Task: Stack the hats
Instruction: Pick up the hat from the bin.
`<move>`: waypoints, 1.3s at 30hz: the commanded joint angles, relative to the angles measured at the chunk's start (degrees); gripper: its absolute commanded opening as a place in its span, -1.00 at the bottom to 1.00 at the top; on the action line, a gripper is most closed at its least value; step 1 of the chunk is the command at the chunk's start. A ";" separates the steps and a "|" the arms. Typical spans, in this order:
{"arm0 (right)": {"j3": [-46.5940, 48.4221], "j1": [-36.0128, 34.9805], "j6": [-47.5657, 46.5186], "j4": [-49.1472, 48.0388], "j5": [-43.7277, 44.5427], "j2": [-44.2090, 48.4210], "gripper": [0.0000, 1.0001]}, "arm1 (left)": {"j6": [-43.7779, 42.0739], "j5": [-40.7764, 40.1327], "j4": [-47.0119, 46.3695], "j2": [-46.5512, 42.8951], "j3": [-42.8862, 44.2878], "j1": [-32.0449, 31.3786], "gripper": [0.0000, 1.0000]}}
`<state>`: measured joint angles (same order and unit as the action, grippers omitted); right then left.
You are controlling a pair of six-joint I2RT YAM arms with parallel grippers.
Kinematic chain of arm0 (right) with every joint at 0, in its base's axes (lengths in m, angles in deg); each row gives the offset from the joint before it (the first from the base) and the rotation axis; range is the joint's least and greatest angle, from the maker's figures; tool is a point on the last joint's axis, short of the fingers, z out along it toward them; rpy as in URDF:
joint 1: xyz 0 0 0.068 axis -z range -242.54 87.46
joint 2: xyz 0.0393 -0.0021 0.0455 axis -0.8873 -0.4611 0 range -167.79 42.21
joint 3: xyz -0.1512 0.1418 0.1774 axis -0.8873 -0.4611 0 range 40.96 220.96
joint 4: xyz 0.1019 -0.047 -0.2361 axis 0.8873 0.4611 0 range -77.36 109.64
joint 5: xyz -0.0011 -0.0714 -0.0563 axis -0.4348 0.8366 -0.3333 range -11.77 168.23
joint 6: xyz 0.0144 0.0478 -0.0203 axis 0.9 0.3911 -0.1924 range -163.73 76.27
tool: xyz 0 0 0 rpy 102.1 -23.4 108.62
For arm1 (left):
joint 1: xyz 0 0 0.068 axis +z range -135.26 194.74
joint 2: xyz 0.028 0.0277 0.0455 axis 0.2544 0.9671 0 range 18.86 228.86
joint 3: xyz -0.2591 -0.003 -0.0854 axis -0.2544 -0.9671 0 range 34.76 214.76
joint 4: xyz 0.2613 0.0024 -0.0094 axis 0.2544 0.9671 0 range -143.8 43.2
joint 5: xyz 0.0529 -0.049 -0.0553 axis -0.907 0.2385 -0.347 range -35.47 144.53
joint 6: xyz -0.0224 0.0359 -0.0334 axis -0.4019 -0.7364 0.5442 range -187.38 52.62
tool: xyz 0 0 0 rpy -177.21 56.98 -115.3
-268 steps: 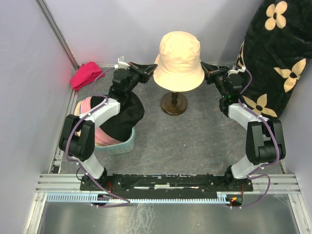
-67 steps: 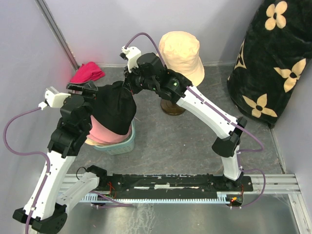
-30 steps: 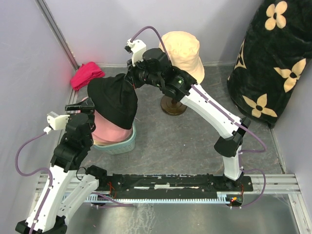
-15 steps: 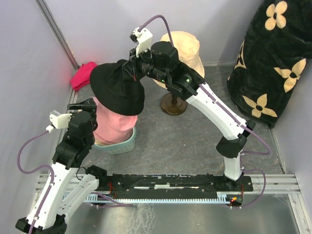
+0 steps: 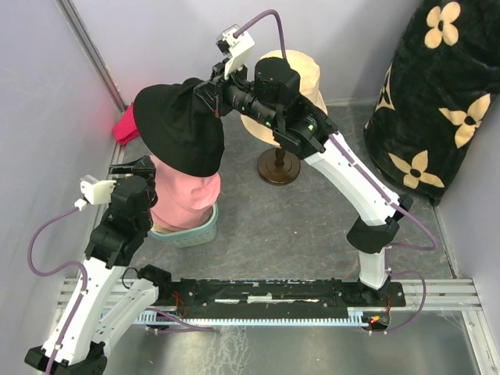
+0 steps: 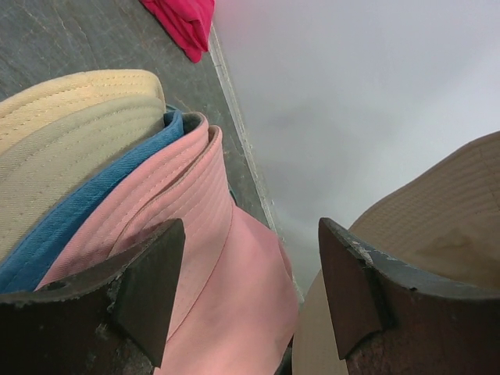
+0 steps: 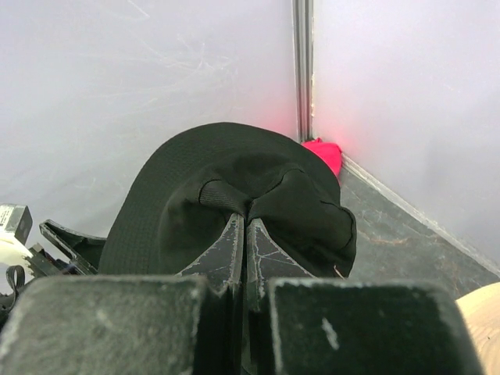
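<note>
1. Far left: a magenta cloth bundle (image 5: pixel 125 125) lies on the table (image 5: pixel 312 234) against the left wall, well apart from the hats.

2. I read the left gripper (image 6: pixel 246 301) as standing wide open with nothing held. It sits just beside the stack on its left side, and its wrist camera shows the pink hat (image 6: pixel 203 250) between the fingers (image 6: pixel 148 289).

3. The stack stands in a teal basket (image 5: pixel 195 233). In the left wrist view the brims nest in this order: stacked beige hat (image 6: pixel 70 125) outermost, then blue hat (image 6: pixel 86 211), then the pink hat, whose crown is the top of the stack.

4. The black hat (image 5: pixel 180 129) hangs tilted above the pink hat, crown uppermost. From overhead I cannot tell whether its lower brim touches the pink crown.

5. The right gripper (image 7: pixel 244 226) is fully closed, pinching a fold of fabric at the top of the black hat's crown. The right arm reaches across from its base towards the rear left corner.

6. Right of centre: a second beige hat (image 5: pixel 301 74) sits on a form on a dark round stand (image 5: pixel 279 168), partly hidden behind the right arm.

7. Far right: a black floral fabric (image 5: pixel 445 94) stands against the wall.
</note>
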<state>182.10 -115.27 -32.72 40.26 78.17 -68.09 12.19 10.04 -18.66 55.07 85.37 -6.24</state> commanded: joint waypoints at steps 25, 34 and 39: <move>3.66 1.45 -8.17 -22.36 2.42 14.31 -0.97 | -1.99 -2.83 -1.08 2.03 5.28 0.23 0.50; 4.73 2.74 -16.41 -22.17 6.95 17.25 -0.97 | -3.44 -1.80 -3.72 3.79 5.73 0.23 0.50; 0.18 3.96 -20.91 -23.39 9.98 20.24 -0.97 | -5.45 -0.99 -6.40 5.82 6.36 0.24 0.49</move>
<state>183.92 -112.36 -47.76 20.91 84.49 -51.39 10.68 9.73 -20.72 59.46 89.00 -6.24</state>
